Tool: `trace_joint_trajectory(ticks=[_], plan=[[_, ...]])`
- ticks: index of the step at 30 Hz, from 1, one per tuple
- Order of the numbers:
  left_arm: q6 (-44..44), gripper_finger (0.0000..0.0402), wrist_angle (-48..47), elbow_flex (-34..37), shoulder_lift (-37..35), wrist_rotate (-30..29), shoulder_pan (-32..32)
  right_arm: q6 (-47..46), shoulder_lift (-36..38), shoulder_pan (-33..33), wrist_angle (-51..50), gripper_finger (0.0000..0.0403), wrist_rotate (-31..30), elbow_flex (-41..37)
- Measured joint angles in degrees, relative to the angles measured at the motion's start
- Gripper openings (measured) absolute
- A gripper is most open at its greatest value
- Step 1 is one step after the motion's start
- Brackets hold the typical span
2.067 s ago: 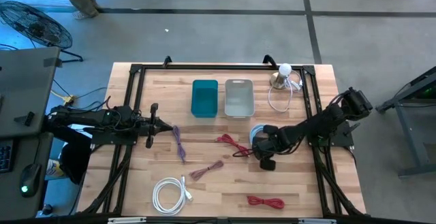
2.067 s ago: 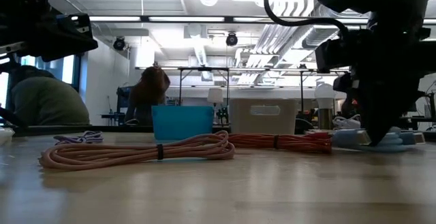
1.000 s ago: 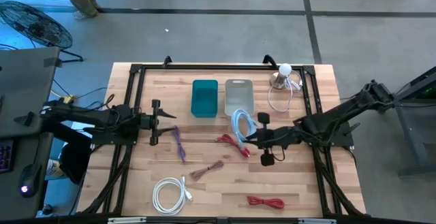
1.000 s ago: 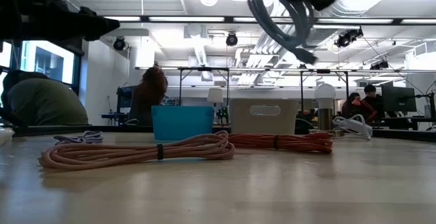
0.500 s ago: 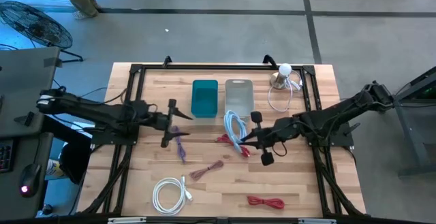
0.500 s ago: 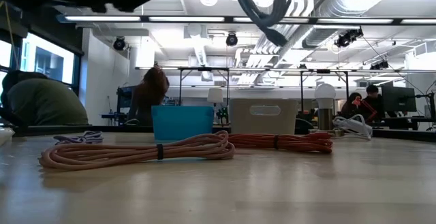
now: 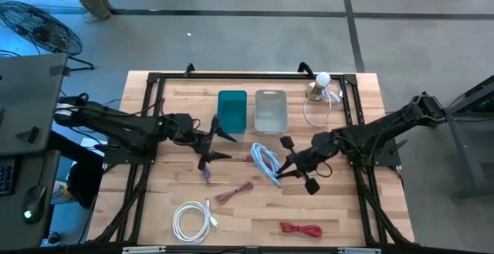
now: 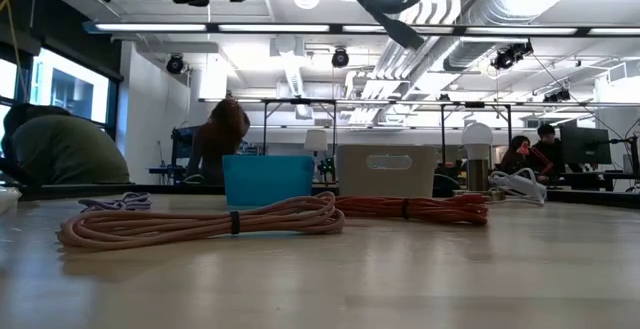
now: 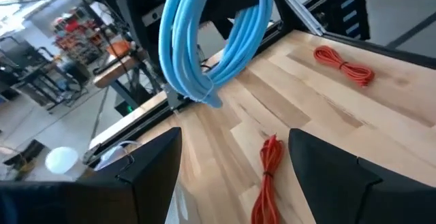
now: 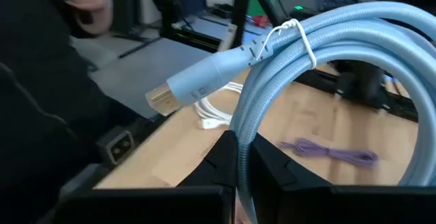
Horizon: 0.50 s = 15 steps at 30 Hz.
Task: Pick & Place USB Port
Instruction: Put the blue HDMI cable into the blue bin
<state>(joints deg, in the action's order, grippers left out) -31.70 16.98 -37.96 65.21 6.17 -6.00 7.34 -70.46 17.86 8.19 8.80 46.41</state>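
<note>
Light blue USB cable (image 7: 266,164), coiled, no legible markings: pinched between the closed fingers of the right gripper (image 7: 284,168), aloft just short of the white bin (image 7: 270,111). Left gripper (image 7: 217,140), fingers spread wide and empty, faces it beside the teal bin (image 7: 231,110).

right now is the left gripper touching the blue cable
Apart. In the left wrist view the blue cable hangs well ahead of the open left gripper; in the high view the right gripper holds it.
</note>
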Motion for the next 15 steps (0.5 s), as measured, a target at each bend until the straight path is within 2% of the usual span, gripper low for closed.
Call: trace_joint_trajectory(ticks=[15], plan=[[-3.02, 0.0266, 1.17, -1.92, 1.44, 2.25, 0.02, -1.07, -6.58, -6.25, 9.23, 0.0010, 13.19, 0.00]])
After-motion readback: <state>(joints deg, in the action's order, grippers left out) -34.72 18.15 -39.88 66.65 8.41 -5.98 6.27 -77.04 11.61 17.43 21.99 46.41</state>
